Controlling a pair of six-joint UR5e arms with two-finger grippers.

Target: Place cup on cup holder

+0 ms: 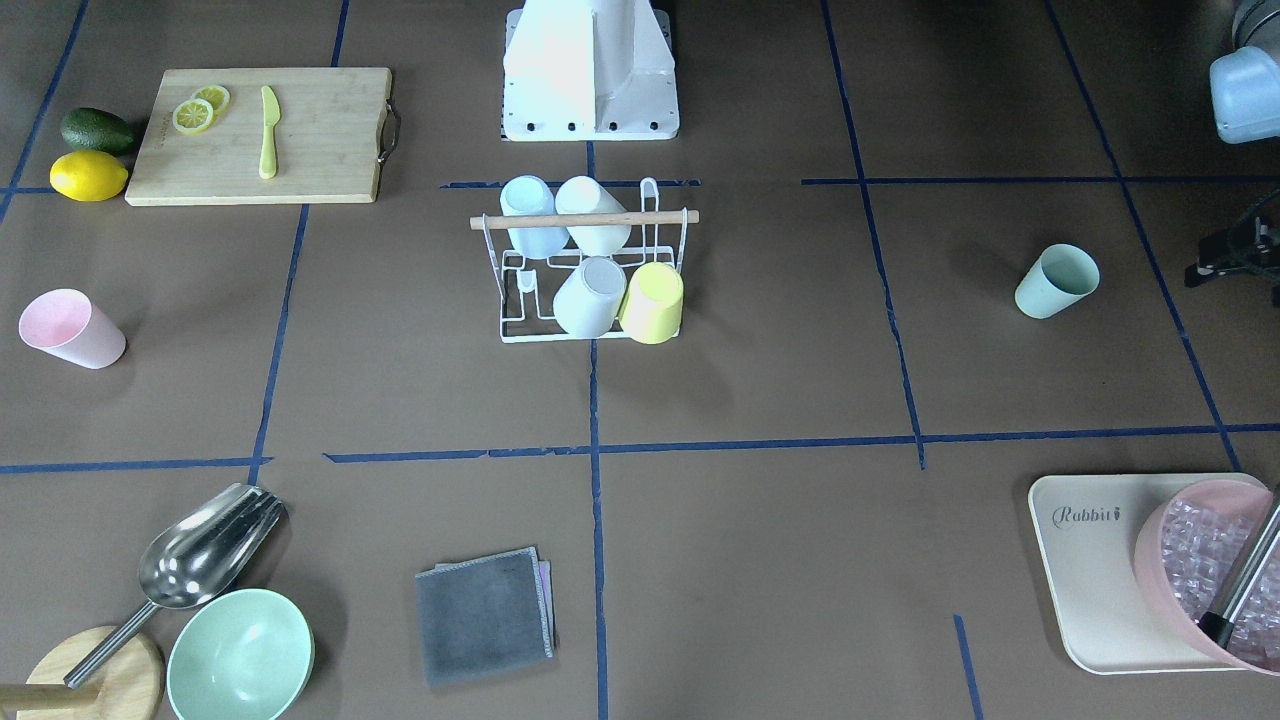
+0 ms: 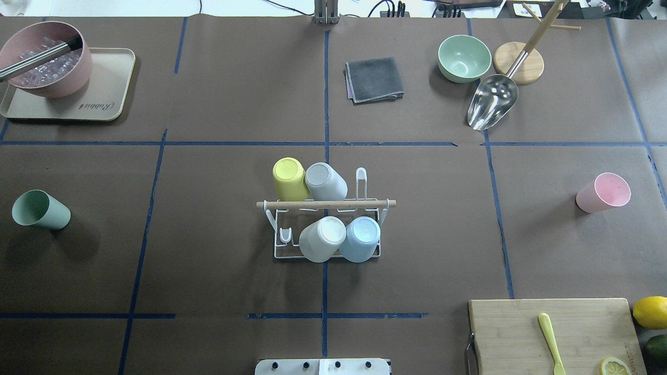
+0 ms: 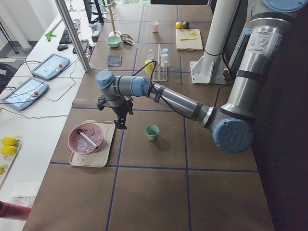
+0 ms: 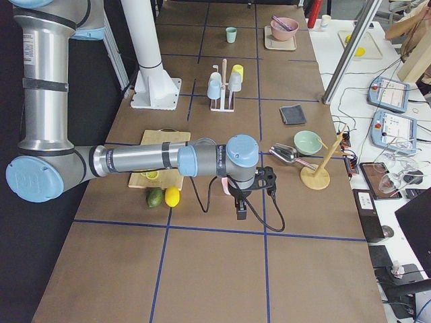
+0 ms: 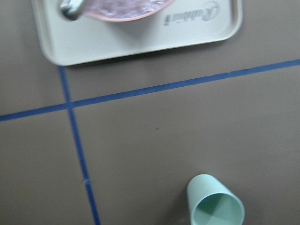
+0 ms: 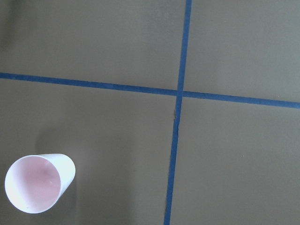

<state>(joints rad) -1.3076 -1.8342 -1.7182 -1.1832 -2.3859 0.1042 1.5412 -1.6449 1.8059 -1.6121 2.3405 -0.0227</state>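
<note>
The white wire cup holder [image 2: 325,204] with its wooden rod stands mid-table and also shows in the front view [image 1: 590,218]. It carries a yellow, a blue and two white cups, upside down on its prongs. A green cup [image 2: 40,209] stands upright on the robot's left side, low in the left wrist view [image 5: 215,206]. A pink cup [image 2: 603,192] stands upright on the right side, at the lower left of the right wrist view [image 6: 40,183]. My left gripper [image 3: 119,122] hovers beside the green cup [image 3: 152,132]. My right gripper [image 4: 241,210] hovers near the pink cup. I cannot tell whether either is open.
A beige tray [image 2: 112,99] holding a pink bowl of ice [image 2: 44,65] is at the far left. A grey cloth [image 2: 374,79], green bowl [image 2: 464,57], metal scoop [image 2: 492,107] and wooden stand [image 2: 521,62] are far. A cutting board [image 2: 552,333], lemon and avocado are near right.
</note>
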